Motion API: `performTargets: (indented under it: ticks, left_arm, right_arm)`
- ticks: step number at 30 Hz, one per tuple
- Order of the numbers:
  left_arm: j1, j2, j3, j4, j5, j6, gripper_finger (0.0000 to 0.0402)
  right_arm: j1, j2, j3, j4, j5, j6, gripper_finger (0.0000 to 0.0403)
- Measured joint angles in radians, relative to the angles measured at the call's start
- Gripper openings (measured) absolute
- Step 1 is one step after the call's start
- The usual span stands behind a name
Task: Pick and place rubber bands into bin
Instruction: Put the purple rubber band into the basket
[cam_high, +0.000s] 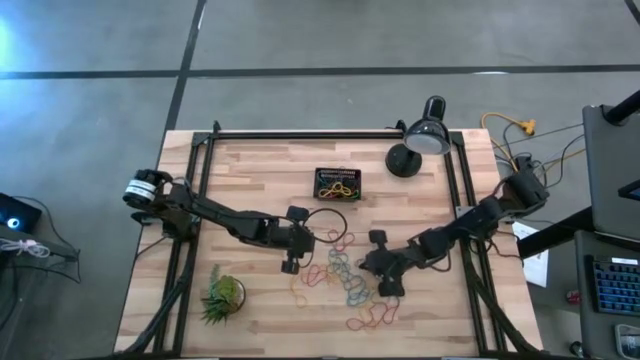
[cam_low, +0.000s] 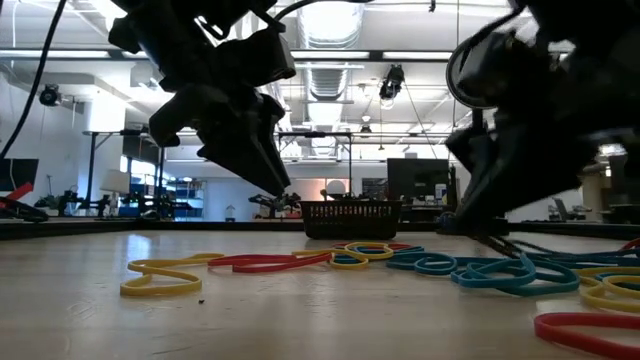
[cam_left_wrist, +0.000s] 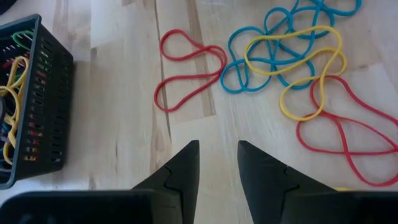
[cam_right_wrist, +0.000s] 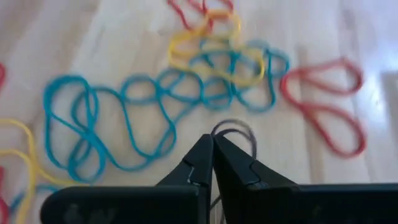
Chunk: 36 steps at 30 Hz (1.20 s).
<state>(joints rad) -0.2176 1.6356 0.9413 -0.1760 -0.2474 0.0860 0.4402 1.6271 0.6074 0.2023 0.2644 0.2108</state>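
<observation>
We are looking down on a wooden table (cam_high: 260, 175) where the rubber bands (cam_high: 345, 280) are lying in a loose tangle of red, blue and yellow loops near the front middle, with a further small bunch (cam_high: 372, 318) lying a little closer to the front edge. The bin (cam_high: 338, 184) is sitting farther back, near the table's middle, and some bands are already lying inside it; its slotted black wall (cam_left_wrist: 43, 118) is showing in the left wrist view with yellow and coloured loops behind the slots.

The right gripper (cam_right_wrist: 213, 144) is pressing down at the right side of the tangle, and we are seeing its fingers closed together. A thin dark loop (cam_right_wrist: 233, 130) is poking out right at the tips, so it seems to be pinching a band, though the blur is keeping us from being sure. Blue bands (cam_right_wrist: 143, 106) are lying just beyond the tips.

The left gripper (cam_left_wrist: 217, 149) is hovering over bare wood between the bin and the tangle, its fingers standing apart with nothing between them. A red band (cam_left_wrist: 186, 68) is lying just ahead of it.

A black desk lamp (cam_high: 420, 145) is standing at the back right, and a spiky green plant (cam_high: 222, 296) is sitting at the front left.
</observation>
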Motion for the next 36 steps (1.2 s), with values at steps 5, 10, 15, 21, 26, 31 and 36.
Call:
performTargets:
  ticks: [5,10,15,21,26,31,36]
  left_arm:
    - [0.0,0.0,0.0,0.003,0.0,0.0,0.0094]
    - [0.0,0.0,0.0,0.01,0.0,0.0,0.0094]
    - [0.0,0.0,0.001,0.021,0.0,0.0,0.0094]
    - [0.0,0.0,0.003,0.042,0.0,0.0,0.0094]
    - [0.0,0.0,0.005,0.043,0.0,0.0,0.0094]
    - [0.0,0.0,0.003,0.039,0.001,0.0,0.0094]
    - [0.0,0.0,0.003,0.038,0.0,0.0,0.0094]
  right_arm:
    - [0.028,-0.045,0.017,0.006,0.064,-0.054,0.0008]
    - [0.074,-0.094,0.034,0.009,0.188,-0.136,0.0008]
    - [0.101,-0.131,0.064,0.008,0.32,-0.239,0.0008]
    - [0.095,-0.144,0.116,0.015,0.394,-0.366,0.0008]
    - [0.056,-0.145,0.154,0.013,0.423,-0.459,0.0008]
    - [0.009,-0.146,0.185,0.012,0.422,-0.527,0.0008]
    - [-0.032,-0.146,0.215,0.012,0.421,-0.579,0.0008]
